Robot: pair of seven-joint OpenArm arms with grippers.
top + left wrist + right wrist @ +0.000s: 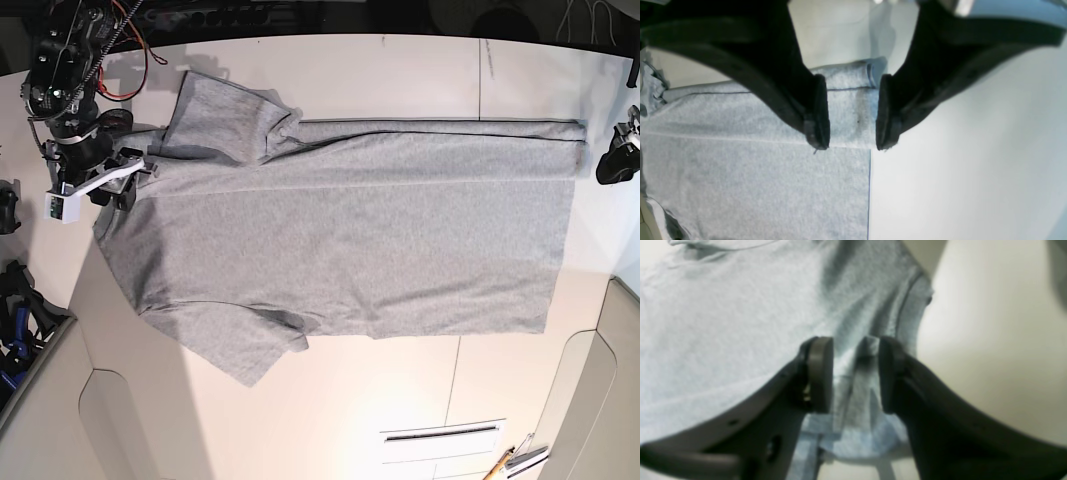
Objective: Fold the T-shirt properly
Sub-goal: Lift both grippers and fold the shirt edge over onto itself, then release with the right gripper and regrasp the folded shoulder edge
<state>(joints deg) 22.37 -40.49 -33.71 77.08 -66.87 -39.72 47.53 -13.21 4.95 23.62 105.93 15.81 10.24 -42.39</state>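
Heather-grey cotton T-shirt point(350, 220) lay flat across the white table point(400, 400); left gripper point(852, 113) and right gripper point(855, 373) stood apart astride its edges; hasty withdrawal might snag and undo the fold.

The surface point(400, 70) is a pale cream top, made of panels with thin seams between them. Light falls brightly on its near part. Along the far edge the background is dark, with red cables point(135, 50) there. Some small tools point(515, 460) lie at the near edge.
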